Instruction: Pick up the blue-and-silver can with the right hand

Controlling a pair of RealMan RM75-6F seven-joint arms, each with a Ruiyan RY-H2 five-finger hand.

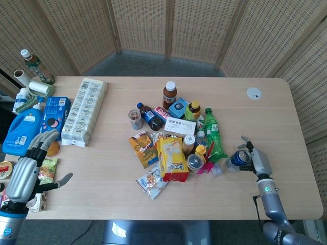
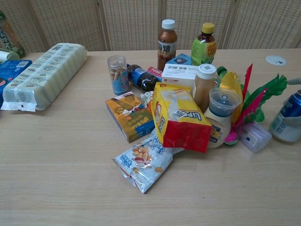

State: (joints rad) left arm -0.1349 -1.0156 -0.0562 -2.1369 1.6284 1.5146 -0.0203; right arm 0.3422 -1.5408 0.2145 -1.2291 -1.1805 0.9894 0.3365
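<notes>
The right hand (image 1: 258, 161) sat near the right end of the bench (image 1: 286, 112), its fingers (image 1: 248, 151) wrapped around the blue-and-silver can (image 1: 237, 159), grasping it from the right side. The can was tilted, its silver top facing up and to the right, just right of the pile of snacks and bottles; in the chest view it showed at the right edge (image 2: 289, 123), beside a small clear box (image 2: 255, 136). A green bottle (image 1: 213, 131) lay just left of the can. The left hand (image 1: 28, 171) hung at the bench's left edge with its fingers (image 1: 43, 140) released and spread, holding nothing, beside a blue jug (image 1: 23, 127)
</notes>
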